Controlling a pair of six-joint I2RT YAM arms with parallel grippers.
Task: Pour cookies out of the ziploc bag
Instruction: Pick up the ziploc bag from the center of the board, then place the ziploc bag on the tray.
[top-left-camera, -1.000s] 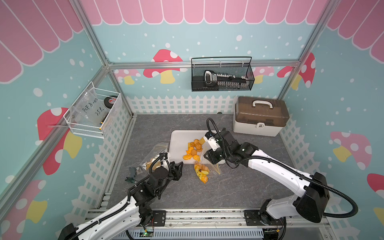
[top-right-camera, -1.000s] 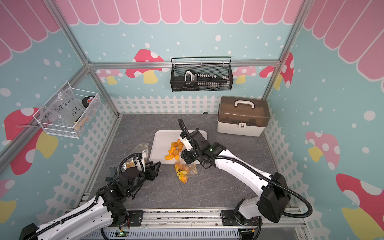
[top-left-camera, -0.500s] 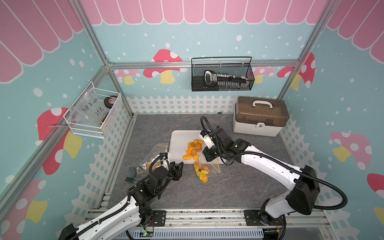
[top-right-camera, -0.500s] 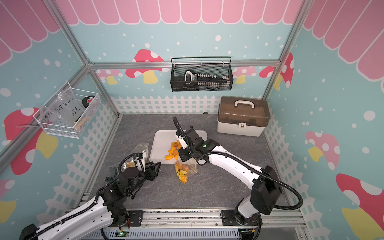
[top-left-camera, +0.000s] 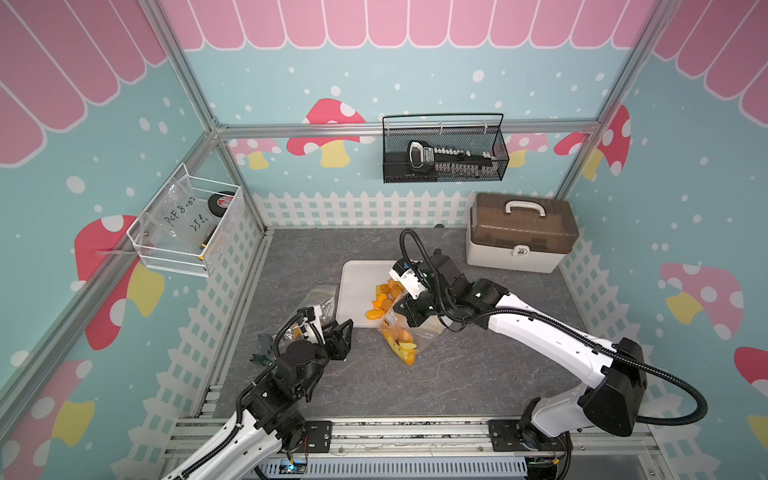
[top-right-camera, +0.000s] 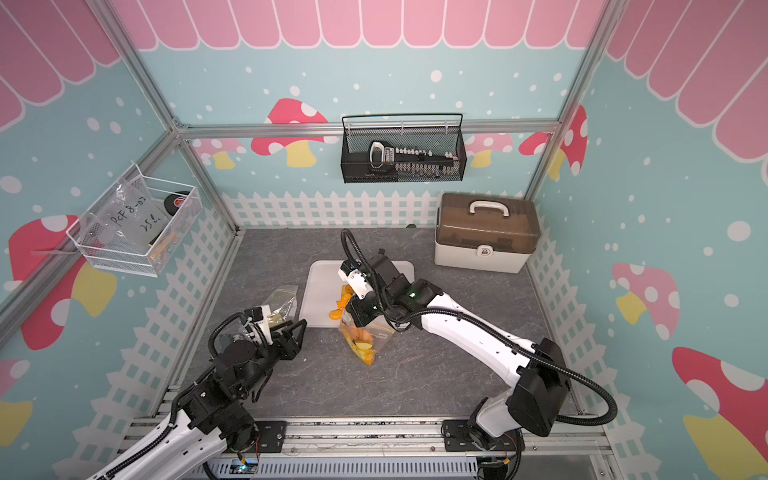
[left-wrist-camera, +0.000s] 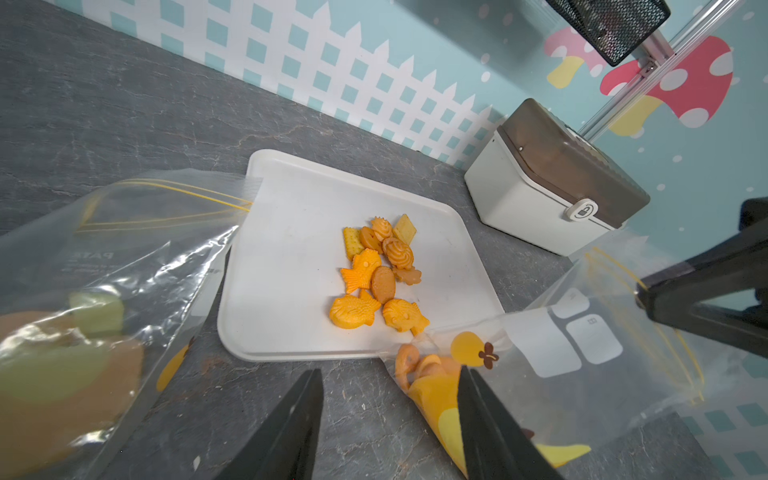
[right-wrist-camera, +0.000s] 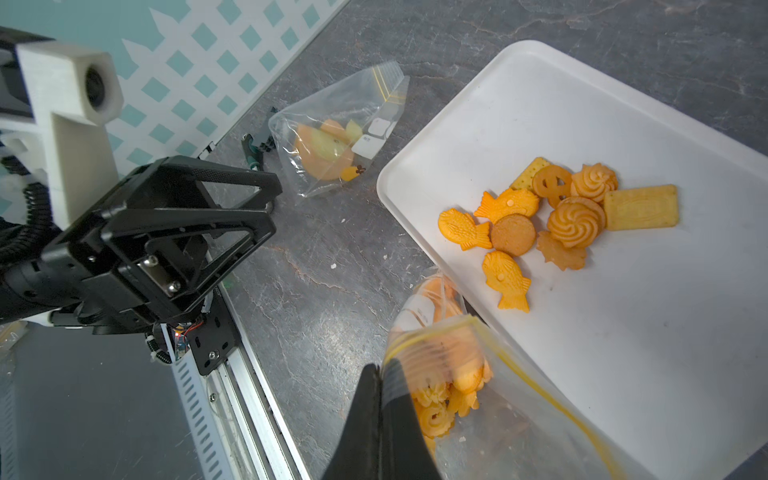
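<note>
Grip of right gripper (right-wrist-camera: 376, 370) newly tight on ziploc bag (right-wrist-camera: 519, 415)

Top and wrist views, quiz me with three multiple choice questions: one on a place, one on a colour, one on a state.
1. The loose cookies lie: A on the white tray; B under it; C beside it.
2. The storage box lid is: A white; B brown; C pink.
3. The right gripper is: A open; B shut on the ziploc bag; C shut on a cookie.
Answers: A, they pile on its surface; B, brown above a white base; B, its jaws pinch the bag's edge.
</note>
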